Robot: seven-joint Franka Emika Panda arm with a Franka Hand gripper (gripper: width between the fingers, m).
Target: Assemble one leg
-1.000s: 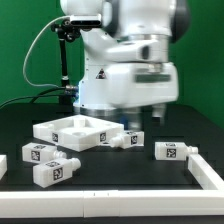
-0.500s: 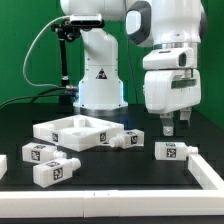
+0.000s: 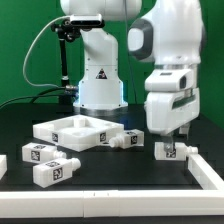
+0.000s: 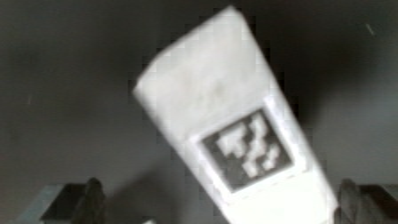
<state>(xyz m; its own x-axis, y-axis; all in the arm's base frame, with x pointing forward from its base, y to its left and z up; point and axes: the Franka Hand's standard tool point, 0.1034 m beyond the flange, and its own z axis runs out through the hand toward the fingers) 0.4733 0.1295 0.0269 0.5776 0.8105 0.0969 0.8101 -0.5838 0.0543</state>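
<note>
At the exterior view's left, two small white tagged plastic pegs [image 3: 55,171] lie on the black table [image 3: 110,195]. Behind them is the large white square tray-like panel [image 3: 78,130], with another like peg [image 3: 120,141] just beside its right corner. Further right, the task's thing — a small white block-shaped plastic leg [image 3: 172,152] bearing black-and-white square tags — lies on its side, apart from the others, and the robot's two-finger gripper [image 3: 173,142] is held directly above it. In the wrist view the leg [image 4: 214,110] is shown running at a slant between the two dark fingers [image 4: 80,200], which stand apart; nothing is gripped. The grasp is judged not yet made. For a sound pick, the wrist should be turned until the pads face the long flat sides squarely and the descent kept centred — the fingers being closed only once the body sits low between them.
</note>
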